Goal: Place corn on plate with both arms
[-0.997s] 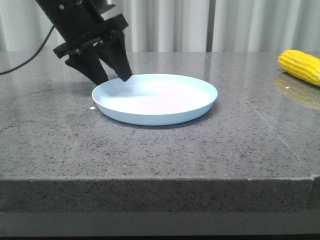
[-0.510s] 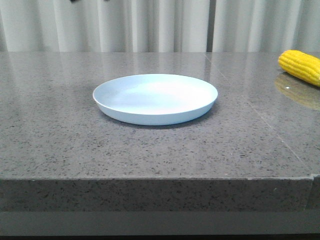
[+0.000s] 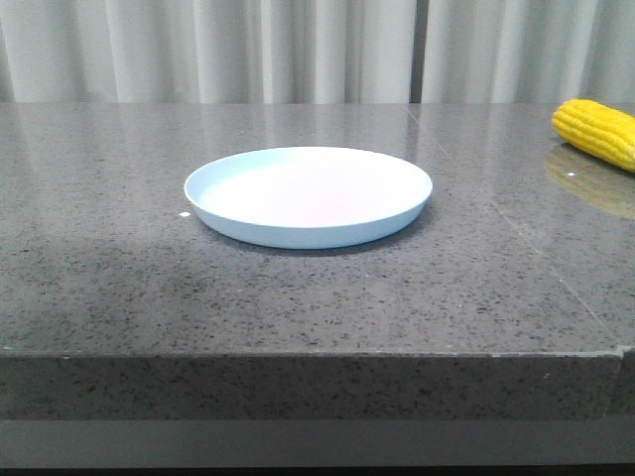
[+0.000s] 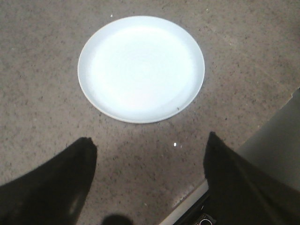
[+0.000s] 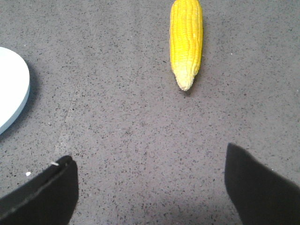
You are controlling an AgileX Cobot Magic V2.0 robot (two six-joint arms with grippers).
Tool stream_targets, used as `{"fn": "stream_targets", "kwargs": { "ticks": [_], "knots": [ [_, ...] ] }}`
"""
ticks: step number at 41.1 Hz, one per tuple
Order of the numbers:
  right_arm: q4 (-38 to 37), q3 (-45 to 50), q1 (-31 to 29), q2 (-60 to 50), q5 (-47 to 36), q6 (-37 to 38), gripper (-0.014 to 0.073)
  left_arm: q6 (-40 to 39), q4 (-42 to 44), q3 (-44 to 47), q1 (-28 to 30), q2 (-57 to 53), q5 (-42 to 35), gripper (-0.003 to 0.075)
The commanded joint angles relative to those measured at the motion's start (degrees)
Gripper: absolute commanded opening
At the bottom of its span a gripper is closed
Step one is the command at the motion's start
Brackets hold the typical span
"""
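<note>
Front view: neither arm appears here. The plate [image 3: 309, 195] sits flat near the middle of the table [image 3: 298, 297], a speckled grey stone slab with a polished, reflective top. The plate is round, shallow, pale blue-white, smooth, with a low raised rim, and it holds nothing. The corn [image 3: 596, 131] lies on the table well apart from the plate, toward the robot's right, partly cut off by the frame edge; its yellow reflection shows in the polished stone. Pale pleated curtains [image 3: 317, 50] hang behind the table.

Left wrist view: the left gripper [image 4: 147, 176] hovers above the table with its two dark matte fingers spread wide and nothing between them. The plate lies ahead of the fingertips, clear of them and untouched. The table edge passes under the gripper on one side. This position suits an arm that stands off from the plate.

Right wrist view: the right gripper [image 5: 150, 185] hovers with its fingers wide apart and empty. The corn [image 5: 186, 42] lies ahead of the gripper, apart from it, its long axis roughly in line with the approach and its paler tapered tip pointing toward the fingers. Rows of kernels give it a ribbed, bumpy surface. The rim of the plate [image 5: 13, 89] shows off to one side. The spread fingers probably prepare a grasp on the corn, which is not yet picked up.
</note>
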Motion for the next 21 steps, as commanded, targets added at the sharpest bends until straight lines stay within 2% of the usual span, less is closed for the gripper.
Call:
{"fn": "stream_targets", "kwargs": {
  "ticks": [1, 13, 21],
  "knots": [
    [-0.2, -1.7, -0.3, 0.2, -3.8, -0.3, 0.0651, -2.5, 0.3, 3.6, -0.3, -5.6, -6.1, 0.0480],
    [-0.2, -1.7, -0.3, 0.2, -4.1, -0.3, 0.0651, -2.6, 0.6, 15.2, -0.3, -16.6, -8.7, 0.0480],
    [-0.2, -1.7, -0.3, 0.2, -3.5, -0.3, 0.0651, -2.6, 1.7, 16.5, -0.3, -18.5, -8.8, 0.0480]
  ]
}}
